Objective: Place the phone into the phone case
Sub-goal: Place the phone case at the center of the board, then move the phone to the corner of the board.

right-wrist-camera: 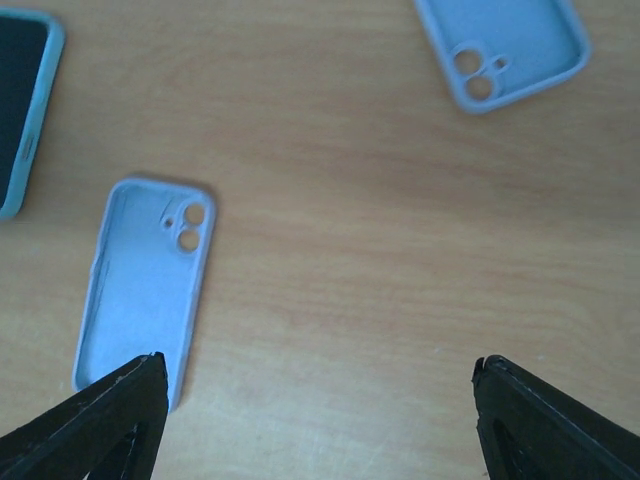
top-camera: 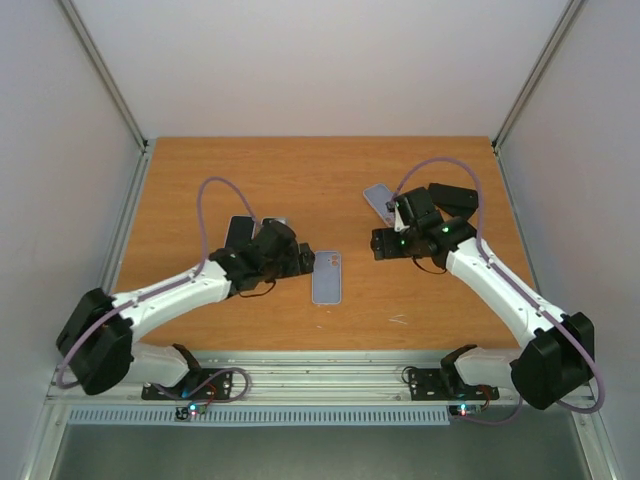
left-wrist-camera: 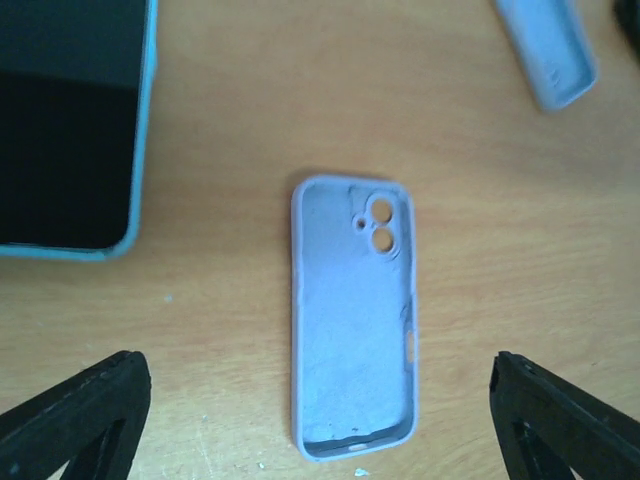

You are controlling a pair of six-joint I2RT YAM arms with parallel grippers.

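Observation:
A pale blue phone case (top-camera: 327,276) lies flat on the wooden table, open side up and empty, with its camera holes at the far end. My left gripper (top-camera: 306,262) hovers just left of it, open. In the left wrist view the phone case (left-wrist-camera: 352,315) lies between the wide-spread fingers (left-wrist-camera: 85,415), untouched. The phone (top-camera: 239,231), dark screen up with a light blue rim, lies behind the left arm and is partly hidden by it; its corner shows as the phone (left-wrist-camera: 65,120). My right gripper (top-camera: 381,243) is open over bare table right of the phone case (right-wrist-camera: 145,290).
A second pale blue case (top-camera: 379,200) lies further back by the right wrist, also seen as the second case (right-wrist-camera: 505,50) and the second case (left-wrist-camera: 550,50). Grey walls close in the table (top-camera: 320,165) on three sides. A metal rail runs along the near edge.

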